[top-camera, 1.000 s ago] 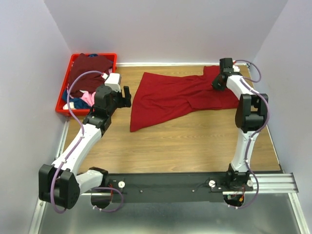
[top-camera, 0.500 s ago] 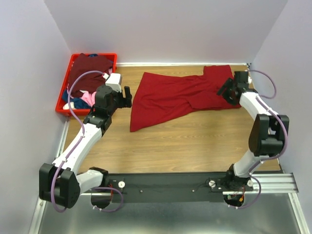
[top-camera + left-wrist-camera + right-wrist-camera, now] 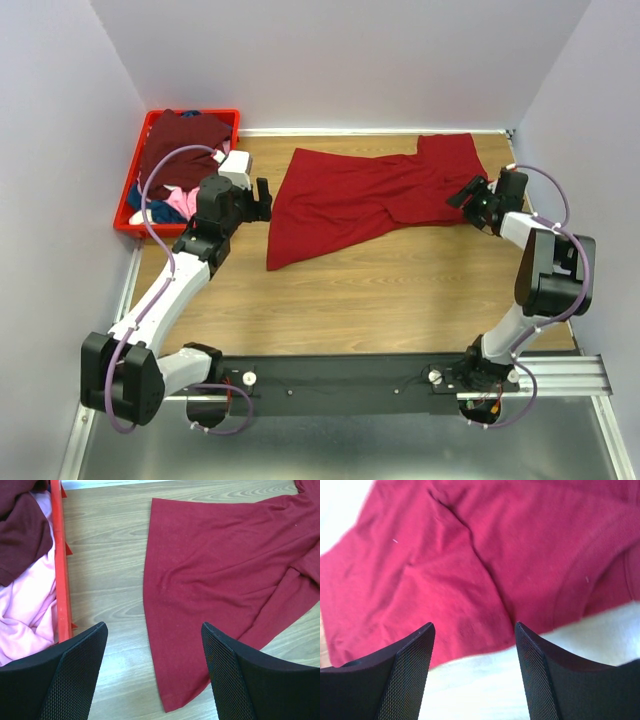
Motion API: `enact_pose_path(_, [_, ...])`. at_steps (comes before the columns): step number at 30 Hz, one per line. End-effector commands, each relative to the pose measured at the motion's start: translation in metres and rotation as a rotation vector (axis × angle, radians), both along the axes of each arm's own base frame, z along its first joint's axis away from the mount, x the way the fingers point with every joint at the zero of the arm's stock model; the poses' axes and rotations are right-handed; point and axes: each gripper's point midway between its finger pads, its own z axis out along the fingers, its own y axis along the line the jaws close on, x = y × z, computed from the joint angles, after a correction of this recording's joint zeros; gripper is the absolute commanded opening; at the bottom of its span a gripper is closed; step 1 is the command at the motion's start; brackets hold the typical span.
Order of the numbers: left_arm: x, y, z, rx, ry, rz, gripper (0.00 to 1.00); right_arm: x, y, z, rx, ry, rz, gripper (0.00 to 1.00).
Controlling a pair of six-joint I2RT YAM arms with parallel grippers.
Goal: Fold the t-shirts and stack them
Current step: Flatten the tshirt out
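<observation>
Cloth is laid out alone, I judge, for flattening and folding: one red shirt (image 3: pixel 370 200) sprawls rumpled on the table (image 3: pixel 380 290), clear of the one crate (image 3: pixel 125 225). Two pincers flank it, both wide and empty, the left gripper (image 3: pixel 262 198) by its left hem and the right gripper (image 3: pixel 470 195) at its right end. Three more show in the crate: maroon shirt (image 3: pixel 180 140), pink shirt (image 3: pixel 180 205), blue shirt (image 3: pixel 150 213).

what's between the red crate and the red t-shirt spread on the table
Only a bare strip of wooden table separates the crate from the red t-shirt; the left wrist view shows it.
</observation>
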Motion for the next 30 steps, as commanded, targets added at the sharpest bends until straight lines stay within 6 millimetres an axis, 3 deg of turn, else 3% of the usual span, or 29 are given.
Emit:
enact_pose_path(1, [0.002,-0.005,-0.003,0.001,0.002,-0.023,0.83,0.014,0.001,0.008,0.006,-0.092,0.052,0.72])
enact_pose_path(8, [0.002,-0.006,-0.007,0.004,0.014,-0.026,0.83,0.007,0.005,-0.034,0.065,-0.014,0.062,0.72])
enact_pose_path(12, [0.003,-0.007,-0.006,0.003,0.011,-0.026,0.83,-0.006,0.014,-0.044,0.119,0.002,0.093,0.72])
enact_pose_path(19, [0.002,-0.008,-0.007,0.005,0.016,-0.027,0.83,-0.022,0.036,-0.041,0.234,-0.025,0.161,0.7])
enact_pose_path(25, [0.002,-0.007,-0.007,0.005,0.016,-0.027,0.83,-0.017,0.041,-0.03,0.27,-0.072,0.174,0.7])
enact_pose_path(30, [0.002,-0.008,-0.006,0.006,0.014,-0.029,0.83,-0.007,0.044,-0.008,0.293,-0.124,0.186,0.69])
